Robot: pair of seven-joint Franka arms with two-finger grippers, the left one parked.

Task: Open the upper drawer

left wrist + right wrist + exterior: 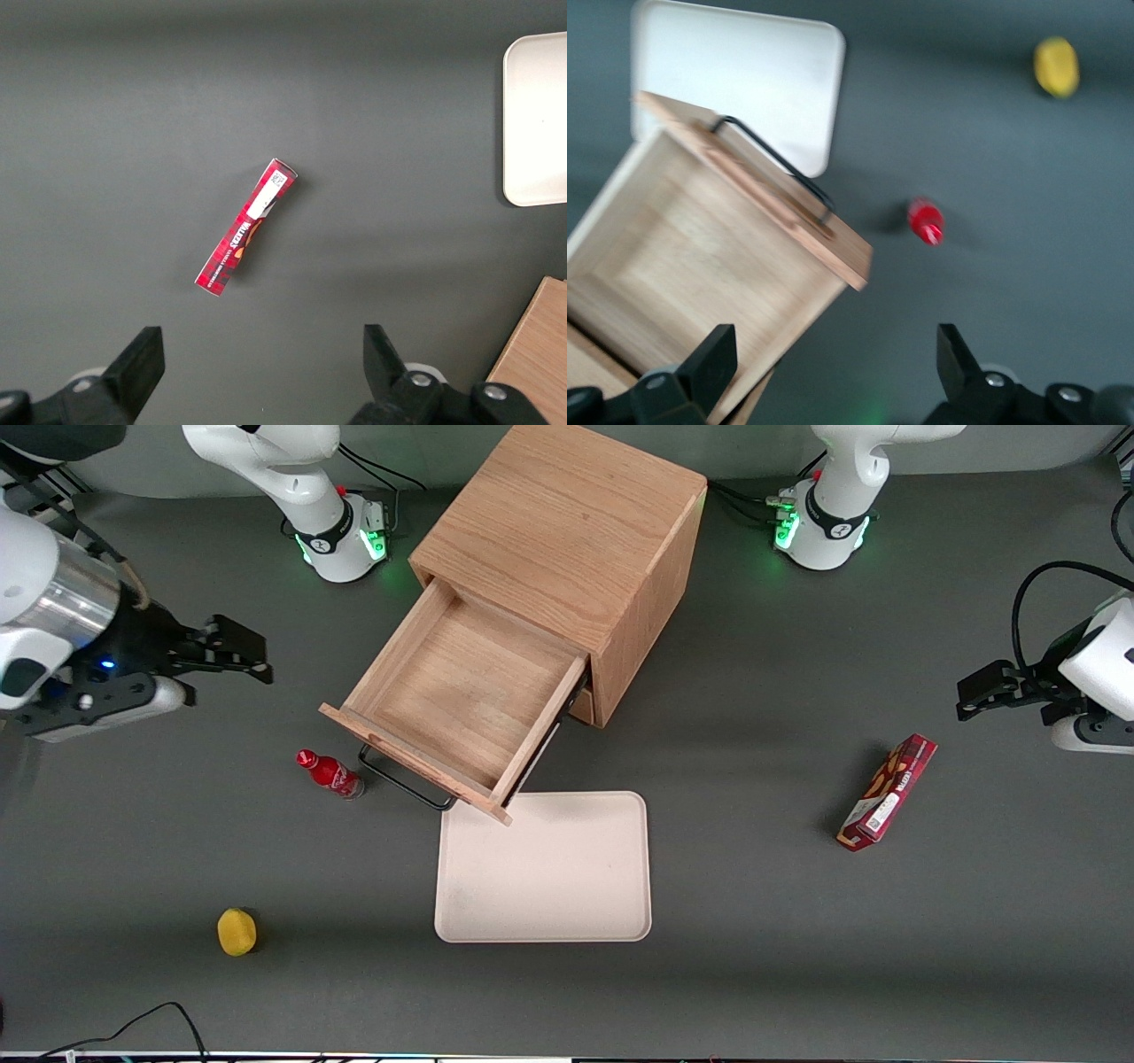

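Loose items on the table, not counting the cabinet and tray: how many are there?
3. A red bottle beside the open upper drawer; a yellow fruit nearer the camera; a red box toward the parked arm's end. The gripper hovers open.

Drawer [461, 700] is extended at frame centre, tray [567, 886] below it, bottle [330, 773] beside it; gripper [252, 657] is placed toward the working arm's end.

My wrist camera blurs the red bottle [925, 220] and crops the upper drawer [700, 257]. I can't see the lower drawer. The gripper [252, 651] hangs toward the working arm's end; that arm is cut off.
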